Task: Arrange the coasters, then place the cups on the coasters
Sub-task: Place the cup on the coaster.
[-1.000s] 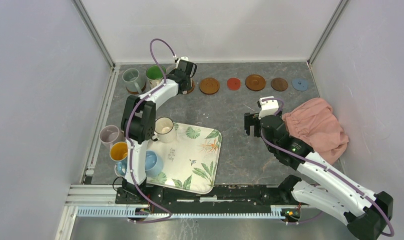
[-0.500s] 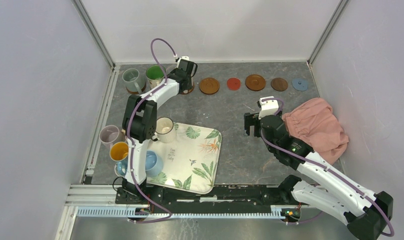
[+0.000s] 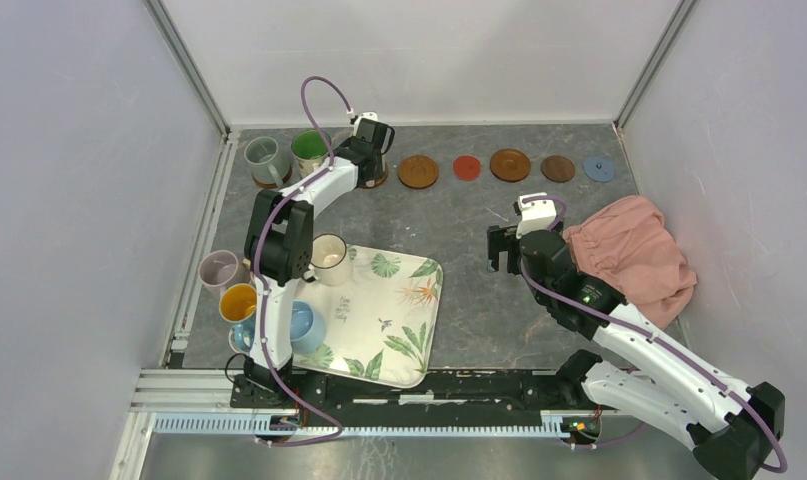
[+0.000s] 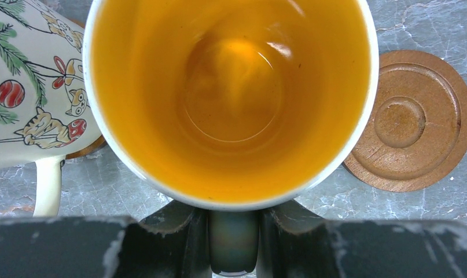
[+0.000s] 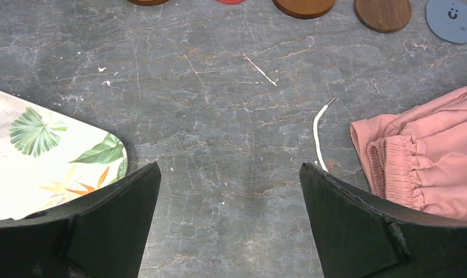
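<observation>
Apparently left end effector [image 4: 233,234] clamps orange-inside cup [image 4: 231,98].

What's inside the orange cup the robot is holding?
Nothing. The cup is empty; you see its shiny orange bottom. What lies under it is covered by the cup itself.

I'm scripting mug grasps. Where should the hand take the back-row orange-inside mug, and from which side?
Pinch its handle, coming from the arm's side: the orange-inside mug stands upright, handle pointing that way, with the floral mug crowding one flank. The left hand is shut on it there.
</observation>
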`<state>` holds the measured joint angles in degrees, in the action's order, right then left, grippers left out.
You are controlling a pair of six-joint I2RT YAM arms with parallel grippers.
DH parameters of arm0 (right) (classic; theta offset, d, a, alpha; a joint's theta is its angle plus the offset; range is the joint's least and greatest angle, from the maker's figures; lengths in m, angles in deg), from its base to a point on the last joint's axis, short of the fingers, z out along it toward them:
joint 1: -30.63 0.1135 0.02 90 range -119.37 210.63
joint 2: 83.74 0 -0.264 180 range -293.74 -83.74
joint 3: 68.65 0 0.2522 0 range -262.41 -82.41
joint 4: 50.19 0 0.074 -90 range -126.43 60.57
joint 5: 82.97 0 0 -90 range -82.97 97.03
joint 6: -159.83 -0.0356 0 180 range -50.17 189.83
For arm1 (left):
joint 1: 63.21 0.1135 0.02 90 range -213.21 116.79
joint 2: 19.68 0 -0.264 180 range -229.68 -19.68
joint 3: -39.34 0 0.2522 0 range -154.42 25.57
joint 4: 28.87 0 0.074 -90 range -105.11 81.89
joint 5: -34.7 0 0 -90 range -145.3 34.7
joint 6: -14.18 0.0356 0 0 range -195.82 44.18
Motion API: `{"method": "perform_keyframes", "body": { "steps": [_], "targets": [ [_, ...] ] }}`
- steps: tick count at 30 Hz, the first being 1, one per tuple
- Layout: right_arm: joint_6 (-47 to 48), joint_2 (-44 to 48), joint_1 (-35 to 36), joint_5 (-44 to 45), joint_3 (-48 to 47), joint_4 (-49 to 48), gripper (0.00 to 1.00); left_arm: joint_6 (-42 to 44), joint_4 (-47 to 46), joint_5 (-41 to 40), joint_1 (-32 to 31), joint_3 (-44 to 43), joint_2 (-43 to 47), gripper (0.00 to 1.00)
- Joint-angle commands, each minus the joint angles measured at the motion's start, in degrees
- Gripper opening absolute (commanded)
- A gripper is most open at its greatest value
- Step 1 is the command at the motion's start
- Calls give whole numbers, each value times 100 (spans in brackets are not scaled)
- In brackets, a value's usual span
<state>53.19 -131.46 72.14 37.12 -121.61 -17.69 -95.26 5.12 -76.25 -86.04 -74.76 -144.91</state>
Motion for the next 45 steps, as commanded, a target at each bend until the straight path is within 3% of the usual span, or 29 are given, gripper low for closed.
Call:
{"method": "perform_keyframes", "body": {
  "steps": [1, 16, 28, 30, 37, 45],
  "targets": [
    [-15, 4, -11, 93, -141, -124, 98, 248, -440, -268, 63, -154, 368, 8],
    [-24, -20, -11, 53, -114, -174, 98, 189, -393, -182, 85, 3, 497, 11],
    [-32, -43, -6, 0, -92, -221, 98, 85, -262, -196, 78, 181, 639, 26],
    [-29, -22, -7, -3, -79, -221, 98, 82, -252, -183, 85, 213, 654, 30],
    [-6, 2, -10, -4, -61, -217, 98, 98, -238, -85, 78, 209, 685, 67],
    [21, -8, -11, 29, -18, -268, 98, 129, -179, 41, 67, 188, 922, 86]
  ]
}}
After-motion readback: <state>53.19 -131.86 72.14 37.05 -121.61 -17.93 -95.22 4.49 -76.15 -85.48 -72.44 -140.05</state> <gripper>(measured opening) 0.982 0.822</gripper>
